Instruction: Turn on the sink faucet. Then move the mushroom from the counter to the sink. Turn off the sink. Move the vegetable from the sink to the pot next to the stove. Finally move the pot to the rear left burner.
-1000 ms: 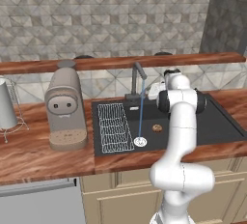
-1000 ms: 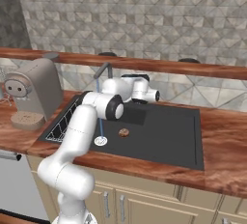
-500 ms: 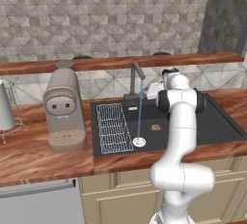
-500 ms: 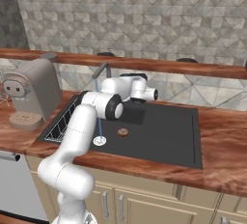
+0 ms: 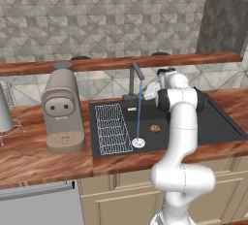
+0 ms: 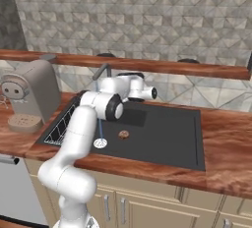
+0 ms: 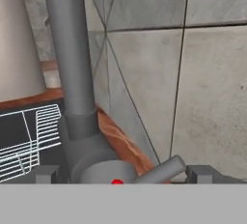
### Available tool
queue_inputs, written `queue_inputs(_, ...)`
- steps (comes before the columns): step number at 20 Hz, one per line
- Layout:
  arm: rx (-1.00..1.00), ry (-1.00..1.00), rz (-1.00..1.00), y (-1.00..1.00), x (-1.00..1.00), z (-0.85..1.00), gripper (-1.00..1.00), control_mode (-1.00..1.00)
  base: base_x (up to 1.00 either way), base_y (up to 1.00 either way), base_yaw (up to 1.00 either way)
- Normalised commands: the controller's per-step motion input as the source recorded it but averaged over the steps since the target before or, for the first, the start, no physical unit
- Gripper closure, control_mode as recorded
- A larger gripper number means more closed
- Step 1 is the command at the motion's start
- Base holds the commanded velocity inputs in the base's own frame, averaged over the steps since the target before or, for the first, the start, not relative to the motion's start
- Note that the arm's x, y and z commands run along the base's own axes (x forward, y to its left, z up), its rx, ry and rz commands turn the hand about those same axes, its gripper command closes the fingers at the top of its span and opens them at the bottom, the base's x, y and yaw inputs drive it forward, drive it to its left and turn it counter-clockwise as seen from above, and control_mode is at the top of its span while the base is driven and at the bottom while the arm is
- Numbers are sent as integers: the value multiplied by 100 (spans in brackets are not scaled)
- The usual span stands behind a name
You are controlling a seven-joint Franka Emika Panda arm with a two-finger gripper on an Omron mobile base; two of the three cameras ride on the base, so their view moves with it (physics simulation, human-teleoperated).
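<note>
Mushroom lies in the sink near the running stream; fingers spread wide, empty, straddling the faucet lever to shut water off.

Arm reaches fwd, elbow bent high, wrist turned sideways. Gripper jaws fully apart, nothing btwn them; fingertips level, one each side of view bottom.

A kitchen: sink, faucet, coffee machine, wooden counter.
</note>
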Motion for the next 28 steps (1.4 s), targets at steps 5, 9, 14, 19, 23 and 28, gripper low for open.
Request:
queue_inputs(5, 0, 0, 15, 95, -2, 0, -100, -100, 0, 0, 0)
queue_inputs(9, 0, 0, 8, 52, 0, -11, -100, -100, 0, 0, 0)
queue_inputs(14, 7, -2, 0, -21, 0, -37, -100, -100, 0, 0, 0)
queue_inputs(19, 14, -9, 0, -51, 0, -45, -100, -100, 0, 0, 0)
queue_inputs(23, 15, -8, 0, -53, 0, -36, -100, -100, 0, 0, 0)
queue_inputs(28, 15, -7, 0, -54, 0, -31, -100, -100, 0, 0, 0)
